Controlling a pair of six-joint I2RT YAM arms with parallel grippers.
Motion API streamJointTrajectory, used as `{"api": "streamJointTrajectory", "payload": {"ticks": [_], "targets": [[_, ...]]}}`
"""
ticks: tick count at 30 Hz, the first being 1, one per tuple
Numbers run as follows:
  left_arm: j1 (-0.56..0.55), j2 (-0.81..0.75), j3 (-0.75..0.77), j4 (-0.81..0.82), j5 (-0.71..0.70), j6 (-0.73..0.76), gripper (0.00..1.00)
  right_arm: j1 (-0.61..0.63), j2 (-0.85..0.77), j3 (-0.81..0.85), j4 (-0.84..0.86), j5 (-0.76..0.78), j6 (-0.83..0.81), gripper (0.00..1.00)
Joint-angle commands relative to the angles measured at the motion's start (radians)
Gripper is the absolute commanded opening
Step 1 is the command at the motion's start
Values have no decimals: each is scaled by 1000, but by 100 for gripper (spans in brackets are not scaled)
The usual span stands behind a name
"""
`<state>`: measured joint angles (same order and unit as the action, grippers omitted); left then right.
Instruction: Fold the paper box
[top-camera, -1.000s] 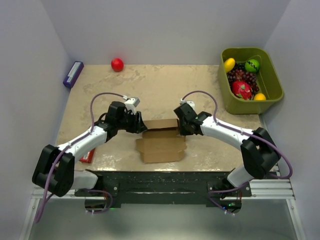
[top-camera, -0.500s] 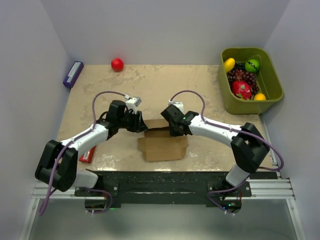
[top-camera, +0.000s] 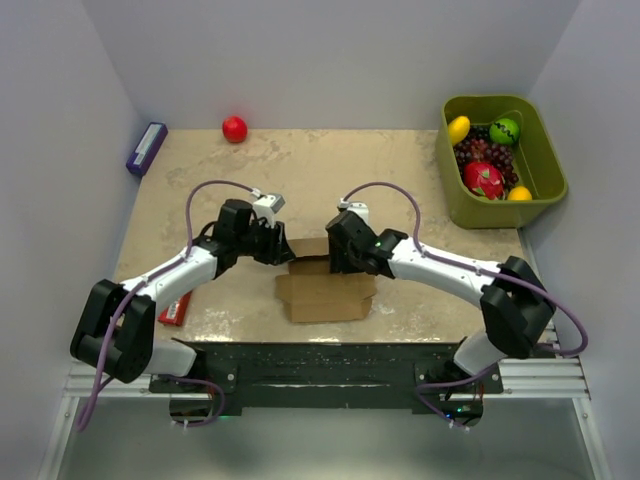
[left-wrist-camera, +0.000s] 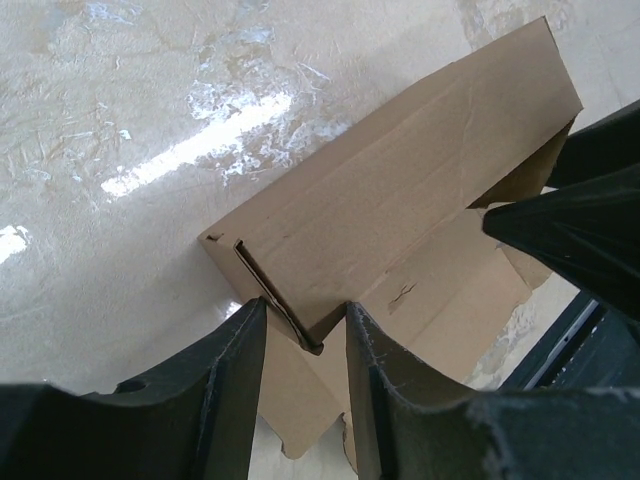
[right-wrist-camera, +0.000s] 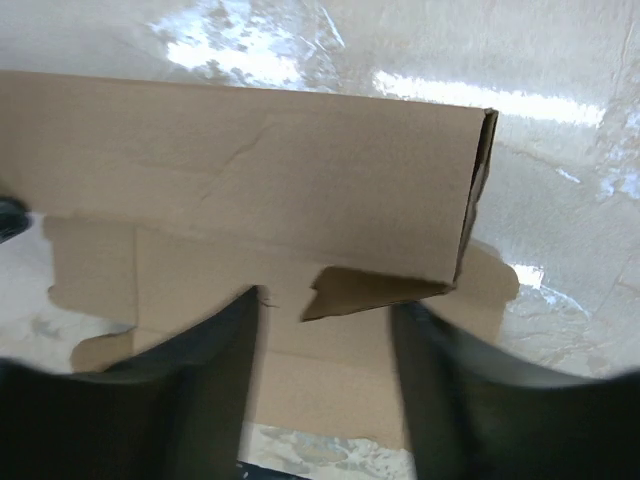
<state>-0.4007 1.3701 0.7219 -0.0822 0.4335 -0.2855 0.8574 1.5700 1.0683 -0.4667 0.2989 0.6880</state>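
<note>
On the tan bench (top-camera: 300, 170), the left gripper (left-wrist-camera: 305, 330) pinches the left end of the paper box (top-camera: 325, 295), apparently to keep its long back wall upright. The rest of the brown sheet lies flat toward the robot, at the bench's near middle. To the right, the right gripper (right-wrist-camera: 322, 305) hovers at the wall's other end, its 2 fingers spread apart and holding nothing, straddling a small loose flap that probably needs tucking in next.
</note>
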Motion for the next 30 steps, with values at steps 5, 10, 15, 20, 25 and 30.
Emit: {"api": "streamJointTrajectory", "payload": {"ticks": [5,10,15,20,25,30], "targets": [[-4,3,48,-51,-61,81,40,-18,-214,-4,23,23,-160,83],[-4,0,53,-57,-61,89,40,-136,-350,-42,2,5,-205,89],[-4,1,53,-59,-50,91,40,-216,-349,-114,-56,97,-194,88],[-4,0,54,-62,-42,89,40,-277,-335,-205,-33,83,-170,87],[-4,1,56,-62,-39,94,40,-278,-289,-267,95,-1,-221,84],[-4,1,59,-65,-30,106,40,-278,-265,-320,264,-84,-330,81]]}}
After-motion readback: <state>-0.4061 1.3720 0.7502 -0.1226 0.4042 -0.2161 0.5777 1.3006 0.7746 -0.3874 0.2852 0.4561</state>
